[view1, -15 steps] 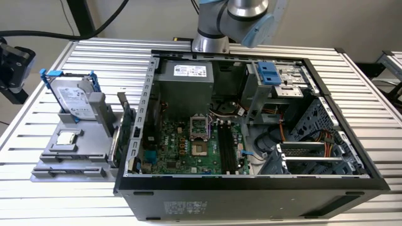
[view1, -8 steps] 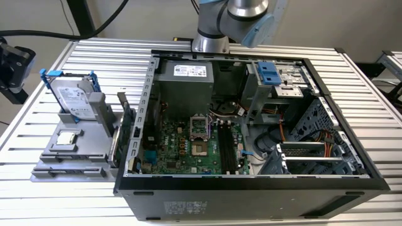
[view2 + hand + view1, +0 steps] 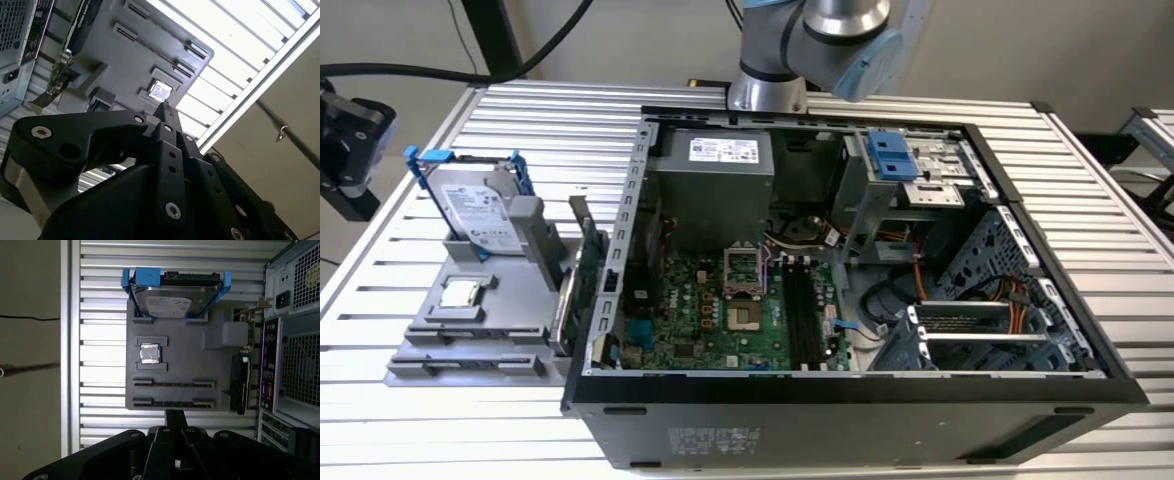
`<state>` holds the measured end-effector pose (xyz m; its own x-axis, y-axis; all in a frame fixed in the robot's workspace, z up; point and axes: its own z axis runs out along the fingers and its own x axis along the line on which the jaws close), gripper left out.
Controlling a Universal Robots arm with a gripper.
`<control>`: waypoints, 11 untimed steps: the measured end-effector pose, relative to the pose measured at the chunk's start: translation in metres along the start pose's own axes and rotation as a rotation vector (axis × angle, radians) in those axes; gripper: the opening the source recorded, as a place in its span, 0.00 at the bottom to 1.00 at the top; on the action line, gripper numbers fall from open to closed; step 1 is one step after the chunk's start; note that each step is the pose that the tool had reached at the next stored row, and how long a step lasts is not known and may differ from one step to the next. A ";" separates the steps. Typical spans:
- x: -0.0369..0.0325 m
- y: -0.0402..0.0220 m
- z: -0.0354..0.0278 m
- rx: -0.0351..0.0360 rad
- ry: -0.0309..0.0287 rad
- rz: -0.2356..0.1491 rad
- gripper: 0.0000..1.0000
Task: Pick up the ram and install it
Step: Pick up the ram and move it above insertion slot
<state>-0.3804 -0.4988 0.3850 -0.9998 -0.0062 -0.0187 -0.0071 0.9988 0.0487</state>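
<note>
My gripper (image 3: 174, 413) is closed and empty, hanging over the edge of the gray tray (image 3: 185, 362) by its 2 long slots (image 3: 174, 384); the computer case (image 3: 854, 392) stands just beside.

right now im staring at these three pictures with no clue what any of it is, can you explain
It is a robot arm meant to fit a memory stick into an open computer case. The exterior view looks down on the case, lying on a slatted metal table. Both wrist views come from cameras riding on the arm, so its black gripper sits in front, shut with nothing held. Beside the case stands a grey holder carrying a hard drive in a blue frame, a small square processor chip and a graphics card. Two thin dark strips in its slots may be the ram edge-on; I cannot be sure.
</note>
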 end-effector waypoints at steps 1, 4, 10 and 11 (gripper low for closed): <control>0.0000 0.0000 0.0000 -0.0001 0.0000 -0.001 0.00; 0.0000 0.0001 0.0000 -0.0002 0.0007 -0.013 0.00; 0.0001 0.0001 0.0000 -0.0019 0.0055 -0.112 0.00; 0.0001 0.0001 0.0000 -0.0022 0.0063 -0.130 0.00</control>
<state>-0.3805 -0.4987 0.3849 -0.9905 -0.1363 -0.0187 -0.1371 0.9894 0.0485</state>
